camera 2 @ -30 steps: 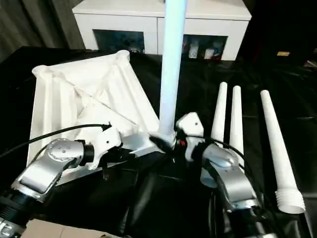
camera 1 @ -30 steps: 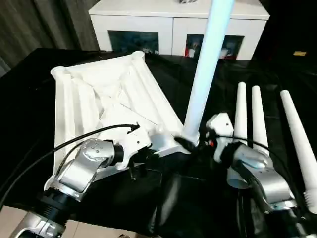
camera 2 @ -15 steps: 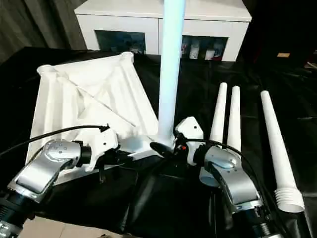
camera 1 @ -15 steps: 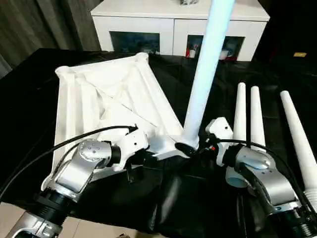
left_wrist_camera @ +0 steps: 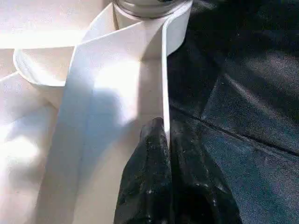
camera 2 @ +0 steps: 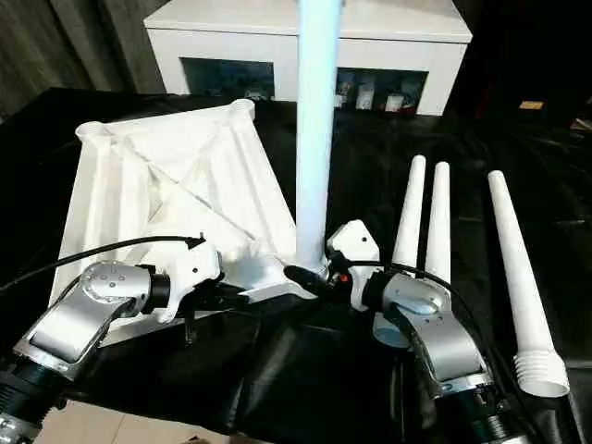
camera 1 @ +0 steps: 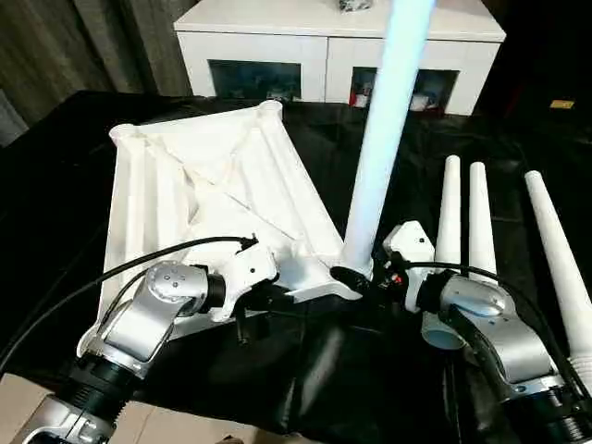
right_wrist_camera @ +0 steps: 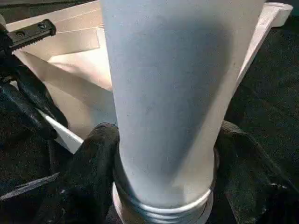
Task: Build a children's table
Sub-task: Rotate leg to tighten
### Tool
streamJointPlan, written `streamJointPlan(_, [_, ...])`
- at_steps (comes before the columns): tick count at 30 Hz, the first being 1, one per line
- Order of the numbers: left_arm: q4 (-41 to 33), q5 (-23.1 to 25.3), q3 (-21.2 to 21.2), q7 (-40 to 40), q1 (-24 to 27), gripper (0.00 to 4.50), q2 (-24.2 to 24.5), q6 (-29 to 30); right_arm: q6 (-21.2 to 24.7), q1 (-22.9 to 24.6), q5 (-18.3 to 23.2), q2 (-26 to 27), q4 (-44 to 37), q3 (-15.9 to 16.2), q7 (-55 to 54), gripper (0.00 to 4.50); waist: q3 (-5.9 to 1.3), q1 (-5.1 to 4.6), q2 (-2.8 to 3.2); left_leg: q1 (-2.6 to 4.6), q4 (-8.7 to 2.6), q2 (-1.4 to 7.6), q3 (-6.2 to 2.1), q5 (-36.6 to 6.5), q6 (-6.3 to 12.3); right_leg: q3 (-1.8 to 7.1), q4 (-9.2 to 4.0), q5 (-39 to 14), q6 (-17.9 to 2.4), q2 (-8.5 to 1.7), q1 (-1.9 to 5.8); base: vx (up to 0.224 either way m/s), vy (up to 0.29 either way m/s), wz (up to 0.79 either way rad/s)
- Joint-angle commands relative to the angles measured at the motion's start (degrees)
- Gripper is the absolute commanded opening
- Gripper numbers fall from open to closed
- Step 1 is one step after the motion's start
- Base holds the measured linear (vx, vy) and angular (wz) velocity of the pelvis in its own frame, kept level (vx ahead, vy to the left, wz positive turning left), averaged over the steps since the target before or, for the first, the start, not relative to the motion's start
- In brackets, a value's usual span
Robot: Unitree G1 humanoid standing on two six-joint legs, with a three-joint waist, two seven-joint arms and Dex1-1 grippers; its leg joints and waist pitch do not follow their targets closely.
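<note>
The white tabletop (camera 1: 213,185) lies upside down on the black cloth, ribbed underside up. One white leg (camera 1: 379,148) stands upright in its near corner socket (camera 1: 347,268). My right gripper (camera 1: 356,276) reaches in from the right and is shut on that leg's base, one finger (right_wrist_camera: 96,149) pressed on each side just above the threaded collar. My left gripper (camera 1: 277,298) is shut on the thin rim of the tabletop (left_wrist_camera: 117,84) beside that socket, its fingertips (left_wrist_camera: 154,135) pinching the edge.
Three loose legs (camera 1: 449,213) (camera 1: 479,222) (camera 1: 555,250) lie side by side on the black cloth (camera 1: 324,370) to the right, thick ends toward me. A white cabinet (camera 1: 342,37) with glass fronts stands behind. Bare floor (camera 1: 18,407) shows at the near left.
My right gripper's fingers have closed in on the upright leg's base. The left gripper keeps its hold on the rim. The camera has shifted slightly.
</note>
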Motion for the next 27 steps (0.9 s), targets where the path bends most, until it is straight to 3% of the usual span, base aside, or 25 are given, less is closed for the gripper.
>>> streamJointPlan(1, [-2.5,-0.5,-0.2,-0.7,0.0,0.00,0.4,-1.0,-0.1,-0.1,-1.1,-0.6,1.4,1.3,1.0,2.72,-4.50,0.02,-0.70,-0.53,-3.66,1.25,-0.05,-2.6,5.42,2.82,-3.22,-7.6,-13.1,-2.44,4.62,0.000,0.000,0.00])
streamJointPlan(6, [-2.6,-0.5,-0.2,-0.8,-0.2,0.00,0.4,-0.9,-0.3,-0.2,-1.4,-0.3,2.1,1.1,0.2,2.72,-4.54,0.06,-0.69,-0.47,-3.67,1.29,-0.10,-2.8,5.32,2.79,-3.15,-7.4,-13.2,-2.42,4.60,0.000,0.000,0.00])
streamJointPlan(8, [-2.5,-0.5,-0.2,-0.8,-0.3,0.00,0.3,-0.8,0.2,-0.3,-0.9,0.2,2.4,0.6,-0.2,3.28,-4.53,0.06,-0.71,-0.49,-3.65,1.26,-0.07,-3.2,5.21,2.82,-3.19,-7.5,-13.3,-2.43,4.63,0.000,0.000,0.00])
streamJointPlan(11, [-2.2,-0.5,-0.2,-0.9,-0.5,0.00,0.2,-1.0,-0.6,-0.5,-2.0,0.4,2.8,0.5,-1.5,3.50,-4.51,0.03,-0.62,-0.48,-3.68,1.25,-0.10,-3.7,4.83,2.79,-3.26,-8.2,-13.1,-2.41,4.64,0.000,0.000,0.00])
streamJointPlan(20, [-1.8,-0.2,-0.3,-0.8,-0.9,0.00,0.3,-1.3,-1.3,-1.0,-2.7,0.5,3.8,0.6,-1.6,3.50,-4.60,0.05,-0.59,-0.47,-3.61,1.24,-0.13,-3.5,4.78,2.78,-3.09,-7.0,-13.4,-2.38,4.71,0.000,0.000,0.00])
streamJointPlan(27, [-1.9,-0.2,-0.2,-0.8,-0.8,0.00,0.4,-1.2,-0.9,-1.0,-1.9,1.0,4.1,0.3,-1.3,2.89,-4.59,0.07,-0.57,-0.50,-3.59,1.23,-0.15,-3.7,4.82,2.77,-3.10,-7.3,-13.5,-2.41,4.74,0.000,0.000,0.00])
